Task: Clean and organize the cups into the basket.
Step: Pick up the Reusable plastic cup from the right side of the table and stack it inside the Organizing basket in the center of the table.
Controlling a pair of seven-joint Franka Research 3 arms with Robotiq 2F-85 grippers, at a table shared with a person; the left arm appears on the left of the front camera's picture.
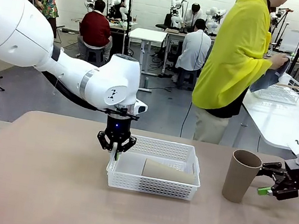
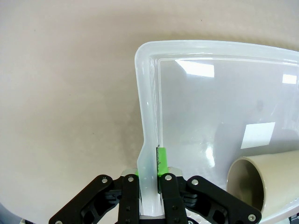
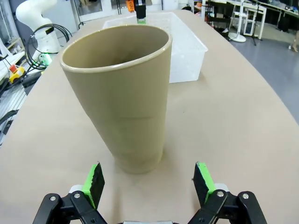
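The left jaws are pinching shut on an end wall of the basket [image 1: 152, 187]. The right jaws are gaping wide, empty, facing the upright cup [image 1: 240, 177].

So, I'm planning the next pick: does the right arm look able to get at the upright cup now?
Probably yes. The right end effector is open and faces the cup, which stands on bare table just ahead of it, with nothing between them. The basket stands clear of it.
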